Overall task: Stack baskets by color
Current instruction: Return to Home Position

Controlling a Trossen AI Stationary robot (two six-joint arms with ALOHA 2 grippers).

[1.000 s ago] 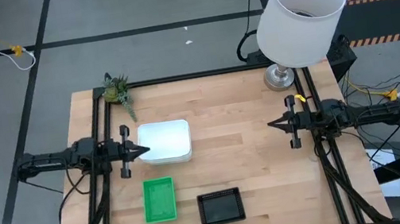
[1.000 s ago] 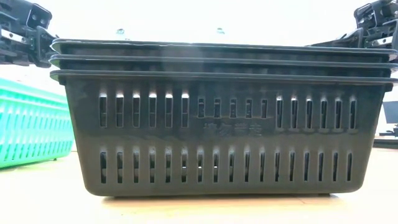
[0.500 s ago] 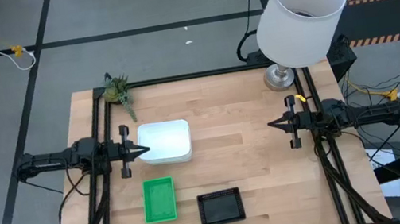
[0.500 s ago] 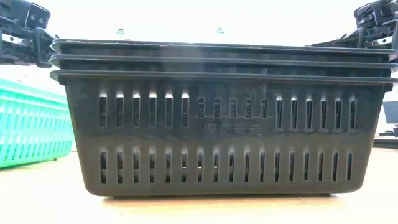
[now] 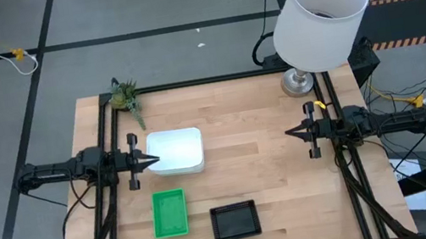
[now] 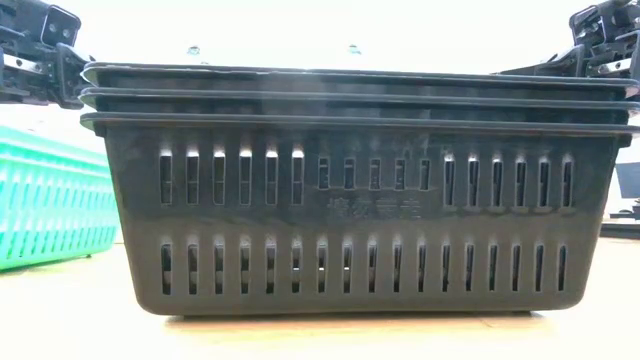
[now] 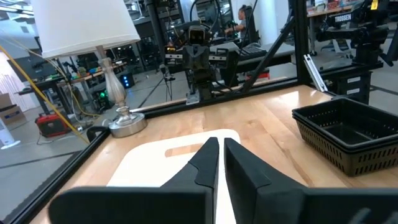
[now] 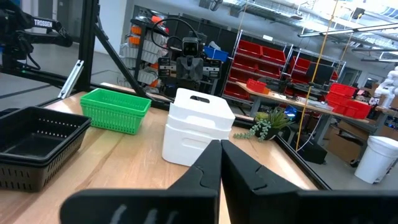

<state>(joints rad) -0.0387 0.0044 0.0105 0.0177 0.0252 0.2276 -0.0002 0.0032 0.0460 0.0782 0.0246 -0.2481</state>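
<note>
In the high view, the left arm point(image 5: 75, 169) lies level at the left edge of the table point(image 5: 272, 170). Its jaws are closed to a thin slit and hold nothing. Their tips are over the left edge of the white baskets point(image 5: 177, 151), which are stacked left of the frame's centre; I cannot tell if they touch. The right arm point(image 5: 368, 122) lies level at the right edge, pointing inward, and its jaws are also nearly together and empty, well apart from every basket. The green baskets point(image 5: 169, 213) stand in one stack at the lower left, below the white ones. The black baskets point(image 5: 235, 221) stand just to their right, at the lower centre, with a small gap between the two stacks. The low view shows three black rims nested one in another. A lamp point(image 5: 324, 16) stands at the upper right corner of the table, and a plant sprig point(image 5: 125, 96) lies at the upper left corner.
</note>
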